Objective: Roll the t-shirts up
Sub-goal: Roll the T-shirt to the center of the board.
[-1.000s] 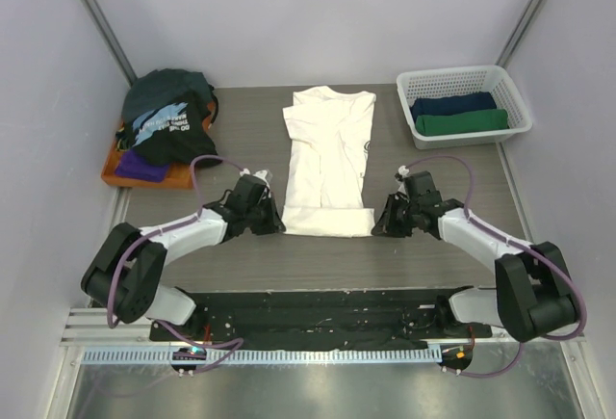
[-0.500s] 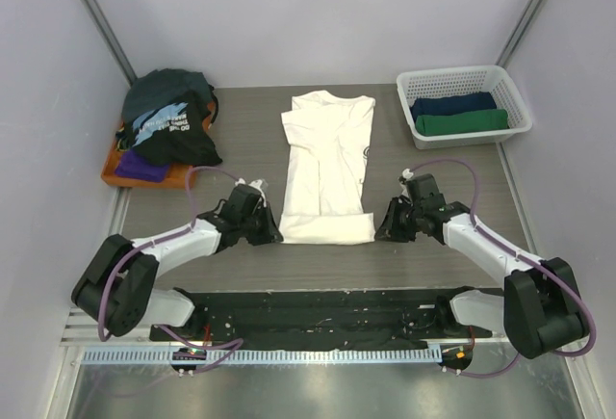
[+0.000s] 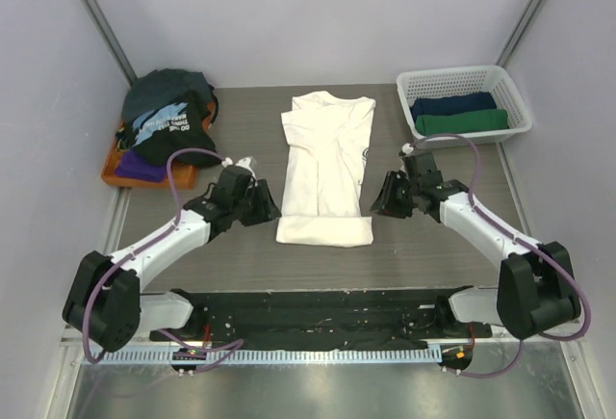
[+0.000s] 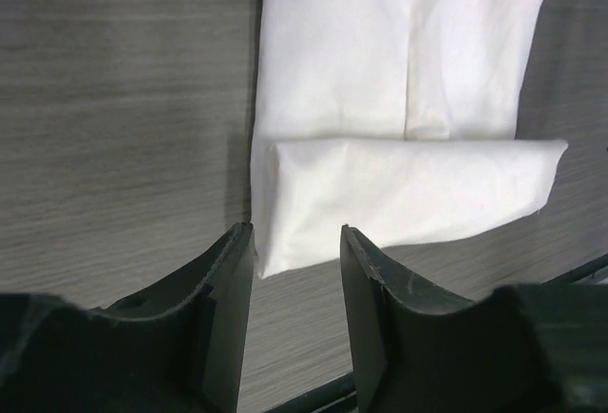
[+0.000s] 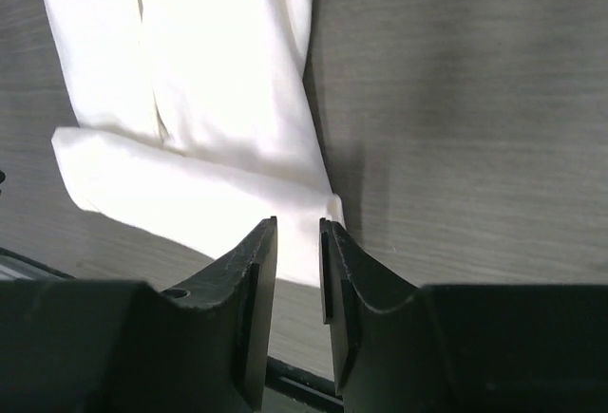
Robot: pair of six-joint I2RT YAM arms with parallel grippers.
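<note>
Left gripper (image 3: 260, 203) (image 4: 296, 242): jaws apart with a clear gap, nothing clamped. In the left wrist view, the left end of the rolled near hem shows through the gap, lying on the table (image 3: 433, 255) past the fingertips.

Right gripper (image 3: 379, 197) (image 5: 297, 233): jaws apart with a narrower gap, nothing clamped. In the right wrist view, the right corner of the same roll shows through the gap.

Cream tee (image 3: 327, 149) (image 4: 399, 52) (image 5: 218, 52): table centre, folded lengthwise into a long strip with the collar at the far end. The near end is turned over into one flat roll across the full width. A small dark print sits on the right edge, about mid-length. The grippers flank the strip just far of the roll, left one just beside the left edge and right one just beside the right edge.

Far left: orange tray (image 3: 115, 176) carries a loose pile, with the black tee (image 3: 173, 135) with pale-blue print in front, the teal tee (image 3: 168, 82) behind it and the purple tee (image 3: 140, 164) underneath.

Far right: white basket (image 3: 452, 74) holds the navy tee (image 3: 452, 106) and the green tee (image 3: 462, 122), both rolled and lying side by side, navy on the far side.
</note>
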